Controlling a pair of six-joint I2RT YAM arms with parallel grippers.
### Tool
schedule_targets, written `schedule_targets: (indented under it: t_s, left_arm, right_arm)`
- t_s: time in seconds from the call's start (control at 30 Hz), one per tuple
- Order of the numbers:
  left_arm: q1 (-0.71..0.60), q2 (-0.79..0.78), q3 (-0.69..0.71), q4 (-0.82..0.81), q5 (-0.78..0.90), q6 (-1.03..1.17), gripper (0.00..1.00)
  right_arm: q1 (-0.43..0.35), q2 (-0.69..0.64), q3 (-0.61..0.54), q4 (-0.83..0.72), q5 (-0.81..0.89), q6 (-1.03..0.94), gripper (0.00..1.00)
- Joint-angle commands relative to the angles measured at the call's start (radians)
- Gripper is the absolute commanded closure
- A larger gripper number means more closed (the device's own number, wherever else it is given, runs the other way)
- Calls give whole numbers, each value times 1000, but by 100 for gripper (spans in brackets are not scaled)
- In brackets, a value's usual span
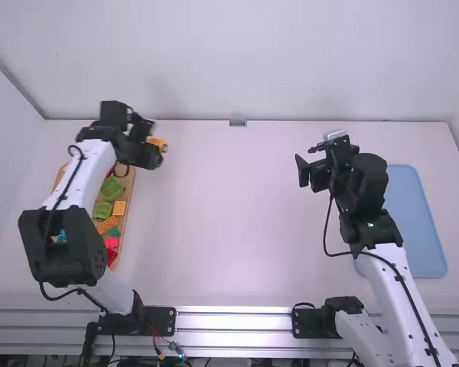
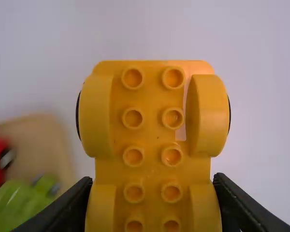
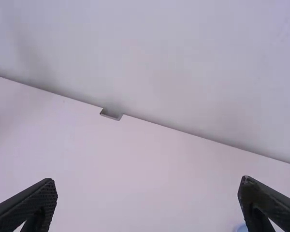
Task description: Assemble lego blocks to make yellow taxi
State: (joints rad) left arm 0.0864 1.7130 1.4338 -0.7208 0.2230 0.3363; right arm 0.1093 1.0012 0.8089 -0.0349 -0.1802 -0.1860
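Holding the yellow block (image 2: 153, 130) between jaws, the left gripper (image 1: 151, 143) points its long axis seemingly rightward; the right gripper (image 1: 308, 159) gapes.

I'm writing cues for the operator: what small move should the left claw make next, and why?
Probably carry the orange-yellow piece toward mid-table and lower it there. The left claw grips it beyond the wooden tray's edge, and the tabletop between the arms looks like a sensible place to build.
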Motion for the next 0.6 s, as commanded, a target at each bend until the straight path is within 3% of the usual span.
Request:
schedule_targets:
  t_s: [0.0, 0.17, 0.3, 0.57]
  left_arm:
    - [-115, -7, -39, 0, 84, 275, 85]
    - [-297, -7, -111, -4, 107, 491, 86]
    - [-464, -3, -209, 72, 44, 550, 98]
    - [-664, 36, -348, 238, -51, 635, 98]
  right_arm:
    - [2, 3, 42, -2, -3, 6, 1]
    - [2, -2, 42, -4, -7, 6, 1]
    - [2, -3, 42, 0, -6, 5, 1]
    - [3, -1, 42, -5, -6, 6, 1]
